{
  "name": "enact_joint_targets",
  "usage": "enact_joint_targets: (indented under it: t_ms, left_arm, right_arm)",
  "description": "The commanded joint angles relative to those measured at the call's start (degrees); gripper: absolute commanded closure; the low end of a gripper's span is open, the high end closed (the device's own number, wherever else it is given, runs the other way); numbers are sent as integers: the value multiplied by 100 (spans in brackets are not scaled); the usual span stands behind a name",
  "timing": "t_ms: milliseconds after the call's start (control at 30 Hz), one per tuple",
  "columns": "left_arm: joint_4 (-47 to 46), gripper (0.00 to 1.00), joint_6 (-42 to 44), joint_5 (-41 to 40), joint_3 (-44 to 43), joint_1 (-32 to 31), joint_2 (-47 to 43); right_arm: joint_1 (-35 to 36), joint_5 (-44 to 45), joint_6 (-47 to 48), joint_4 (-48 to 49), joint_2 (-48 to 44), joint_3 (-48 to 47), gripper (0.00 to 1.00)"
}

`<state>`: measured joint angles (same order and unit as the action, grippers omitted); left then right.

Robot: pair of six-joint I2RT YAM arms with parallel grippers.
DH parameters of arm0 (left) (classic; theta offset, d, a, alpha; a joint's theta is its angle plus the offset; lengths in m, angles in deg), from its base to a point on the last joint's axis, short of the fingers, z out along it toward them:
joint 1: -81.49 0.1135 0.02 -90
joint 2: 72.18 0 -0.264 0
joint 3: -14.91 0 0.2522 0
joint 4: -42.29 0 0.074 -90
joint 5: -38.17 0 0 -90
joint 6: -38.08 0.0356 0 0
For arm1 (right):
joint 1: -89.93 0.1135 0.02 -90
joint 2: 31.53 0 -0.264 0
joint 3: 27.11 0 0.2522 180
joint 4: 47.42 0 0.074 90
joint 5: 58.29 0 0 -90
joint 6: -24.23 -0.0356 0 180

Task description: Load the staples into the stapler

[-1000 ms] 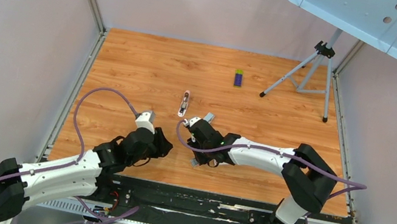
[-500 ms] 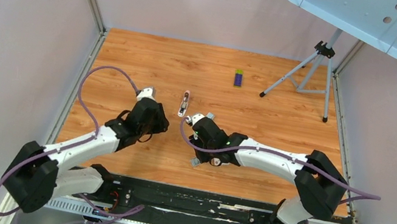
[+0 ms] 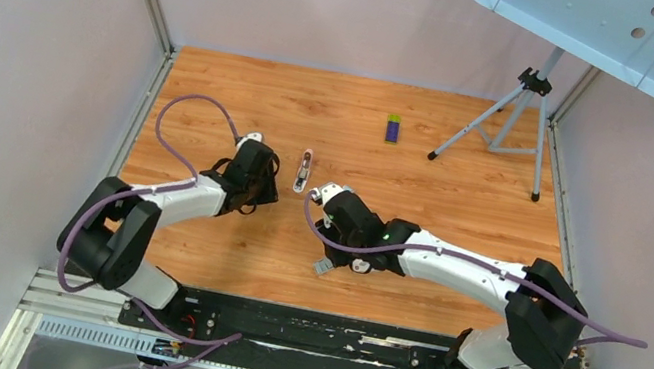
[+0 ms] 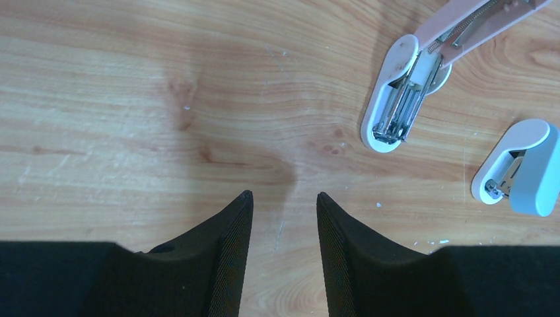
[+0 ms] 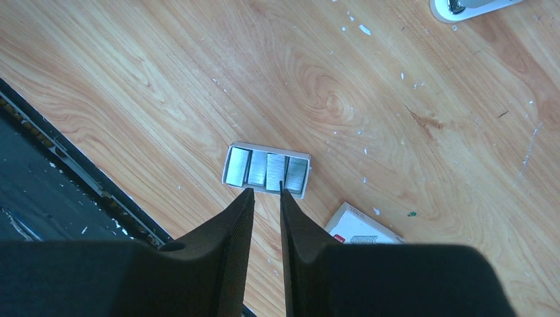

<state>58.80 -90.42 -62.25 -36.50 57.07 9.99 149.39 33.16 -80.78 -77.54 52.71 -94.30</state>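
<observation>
Starting at the left: left fingers [image 4: 241,211] parted to a moderate gap above bare wooden surface [image 4: 132,99], gripping nothing. Just up and right of them in the left wrist view, the stapler [image 4: 403,99], lying swung open, metal channel exposed in its white base, pinkish upper arm running off the top edge. Beside it, a white and pale-blue piece [image 4: 518,168], cut by the right edge; cannot tell whether part of the stapler or separate. From above, only a thin pale sliver for the stapler, between the two wrists, detail too small to read. Further right, right fingers [image 5: 243,211] set nearly together, only a narrow slit between, nothing visibly pinched; tips at the near rim of a white tray [image 5: 271,148], touching or just short of it impossible to tell. Inside that tray, the staples [image 5: 256,168], several grey strips side by side, near the surface's front edge and well apart from the stapler. Right of the tray, a white card [image 5: 360,228] with a red mark, half covered by the finger body. Far back right, a purple-and-green box [image 3: 393,128] and a tripod [image 3: 534,82].
</observation>
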Motion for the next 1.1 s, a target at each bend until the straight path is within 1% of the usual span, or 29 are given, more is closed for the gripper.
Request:
enact_joint_targets:
  t_ms: [0,100,267,500,533,767,1000,1033,1067]
  left_arm:
    - [-248,57,270,293,-308,43,377]
    - [-247,58,283,481,-387,43,548]
    - [-704,59,226,786,-255,43,681]
    - [-1035,62,183,1063,-227,43,1076]
    - [-1105,62,161,1167,-230,43,1119]
    - [-1548,68,-26,1694,-203,43,1345]
    - [-2117,68,-99,1901,56,43,1238]
    - [-2088,67,-102,1856,79,43,1180]
    - [-2015,64,-76,1763,70,43,1113]
  right_arm:
    - [-93,27,108,-242,-67,-126,75]
    - [-138,24,99,-249,-119,-77,75]
    - [-201,19,109,-232,-156,-37,75]
    - [-264,-57,137,-178,-113,15,75]
    - [-260,-205,163,-159,-88,10,75]
    - [-265,-332,144,-85,17,39,74]
    - [-269,-259,107,-86,-3,27,74]
    - [-262,-271,97,-87,-11,26,73]
    - [-270,-269,89,-87,-33,27,73]
